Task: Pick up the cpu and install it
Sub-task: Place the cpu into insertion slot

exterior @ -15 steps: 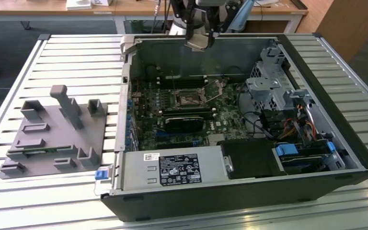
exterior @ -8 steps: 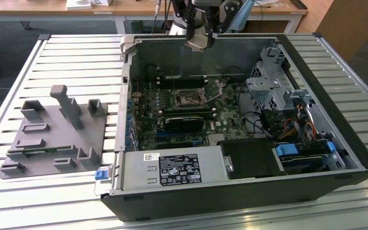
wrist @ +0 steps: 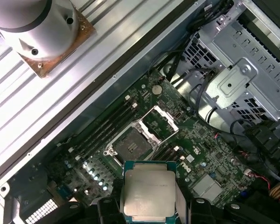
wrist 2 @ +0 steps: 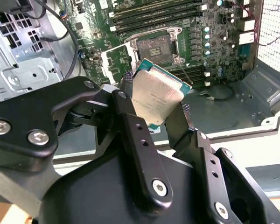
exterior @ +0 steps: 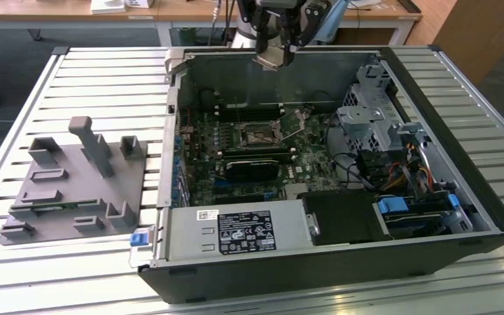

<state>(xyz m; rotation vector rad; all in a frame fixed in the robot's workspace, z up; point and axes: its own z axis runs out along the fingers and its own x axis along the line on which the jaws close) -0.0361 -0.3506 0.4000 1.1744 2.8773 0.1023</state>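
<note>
The cpu (wrist 2: 155, 95) is a flat square chip with a silver-grey metal top and a thin teal-green rim, and my gripper (wrist 2: 151, 112) is shut on it by two opposite edges. In the first wrist view the cpu (wrist: 148, 193) hangs above the motherboard, apart from the socket (wrist: 129, 143), whose frame stands open. In the exterior view my gripper (exterior: 274, 56) holds the cpu (exterior: 270, 57) high over the far edge of the open computer case (exterior: 462, 226). The socket (exterior: 256, 136) lies well below, in the middle of the green board.
A grey fixture block (exterior: 73, 187) with upright posts rests on the slatted table at the exterior view's left. Inside the case are a metal drive cage (exterior: 370, 125), cables, a power supply (exterior: 234, 233) and memory slots (wrist 2: 154, 14) beside the socket (wrist 2: 155, 46).
</note>
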